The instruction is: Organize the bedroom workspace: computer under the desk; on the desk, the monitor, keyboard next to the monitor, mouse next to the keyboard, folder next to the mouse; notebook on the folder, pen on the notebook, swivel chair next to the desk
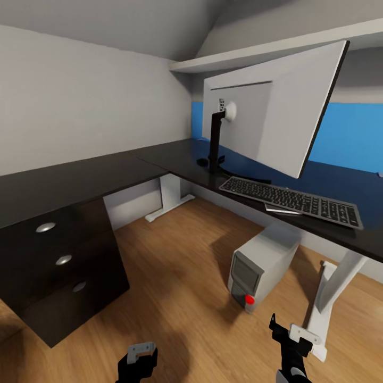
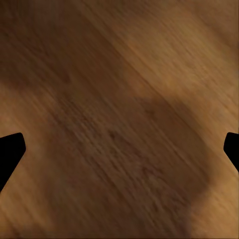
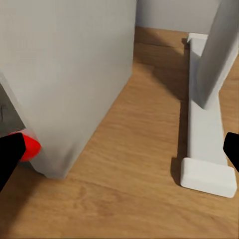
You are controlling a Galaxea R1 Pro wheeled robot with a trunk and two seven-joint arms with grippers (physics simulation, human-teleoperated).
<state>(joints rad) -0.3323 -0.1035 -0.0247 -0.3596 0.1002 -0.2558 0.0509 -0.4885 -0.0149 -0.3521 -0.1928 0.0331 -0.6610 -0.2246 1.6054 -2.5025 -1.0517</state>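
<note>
Right end effector (image 1: pixel 290 340) sits at lower right of head frame, fingers spread wide, nothing held; left end effector (image 1: pixel 139 357) at bottom centre-left, also wide & empty, w/ wood floor (image 2: pixel 119 119) beneath it in its wrist view. Computer (image 1: pixel 261 265) stands on floor under the worktop (image 1: pixel 175 159), just up-left of right end effector, red light facing the robot. Right wrist view: tower's grey side wall (image 3: pixel 69 74) close, white worktop leg (image 3: pixel 206 124) beside it.

Monitor (image 1: pixel 276 111) is up on worktop, pale back toward camera; keyboard (image 1: pixel 291 201) lies in front of it, long axis running from frame centre toward right edge. Small dark mouse (image 1: pixel 202 160) prob. sits by monitor stand, too small to be sure. Something thin pokes out under keyboard; can't tell what.

Judgement: computer, monitor, keyboard look placed. Right arm is nearer the keyboard side.
</note>
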